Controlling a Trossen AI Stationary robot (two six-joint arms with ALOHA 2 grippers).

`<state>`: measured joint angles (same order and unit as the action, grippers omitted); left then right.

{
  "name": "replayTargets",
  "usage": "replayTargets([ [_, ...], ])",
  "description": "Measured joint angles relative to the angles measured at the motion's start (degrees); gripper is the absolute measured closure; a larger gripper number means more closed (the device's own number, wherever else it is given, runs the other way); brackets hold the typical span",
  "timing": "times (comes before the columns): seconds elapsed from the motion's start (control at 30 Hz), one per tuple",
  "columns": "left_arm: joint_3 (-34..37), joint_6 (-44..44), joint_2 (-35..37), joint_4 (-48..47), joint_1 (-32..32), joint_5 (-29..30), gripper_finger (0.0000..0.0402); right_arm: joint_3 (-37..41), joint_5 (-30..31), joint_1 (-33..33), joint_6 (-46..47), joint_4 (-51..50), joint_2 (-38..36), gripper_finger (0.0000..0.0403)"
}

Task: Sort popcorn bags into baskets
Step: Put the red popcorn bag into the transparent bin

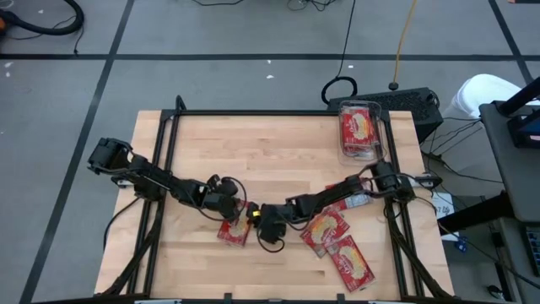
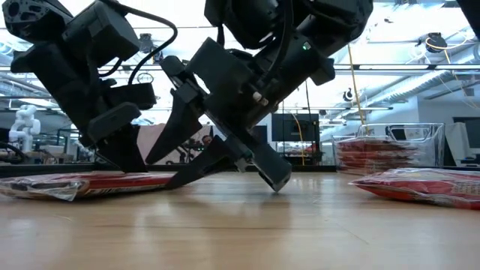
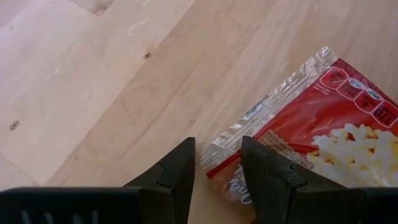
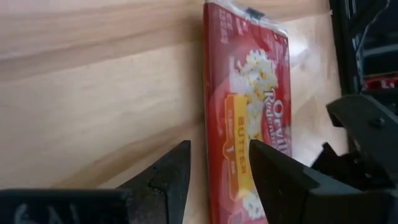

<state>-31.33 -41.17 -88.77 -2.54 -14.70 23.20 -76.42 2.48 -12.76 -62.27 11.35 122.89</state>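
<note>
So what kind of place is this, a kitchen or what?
Most likely a robotics lab or workshop, not a kitchen. A butcher-block table in a black frame stands on grey floor with loose cables, and the low view shows exposed ceiling ducts and monitors behind.

Lab; ceiling ducts (image 2: pixel 420 82), monitor (image 2: pixel 292 127)

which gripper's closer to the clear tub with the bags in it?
Right. The right gripper is low at the table's front centre, with the left gripper just beyond it on the far side from the tub, which stands at the far right corner. Neither is near it.
</note>
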Motion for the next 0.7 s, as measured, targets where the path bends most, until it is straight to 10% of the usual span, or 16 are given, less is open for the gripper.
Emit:
replayTargets([
  [0.4, 0.00, -4.97, 0.00, 2.63, -0.03, -2.13, 0.0266, -0.16, -6.27, 2.80, 3.90, 4.44, 2.29, 0.0257],
  [0.7, -0.04, -6.37, 0.00, 3.66, -0.04, -3.05, 0.0266, -0.15, -8.70, 3.06, 7.56, 4.33, 3.06, 0.0377],
])
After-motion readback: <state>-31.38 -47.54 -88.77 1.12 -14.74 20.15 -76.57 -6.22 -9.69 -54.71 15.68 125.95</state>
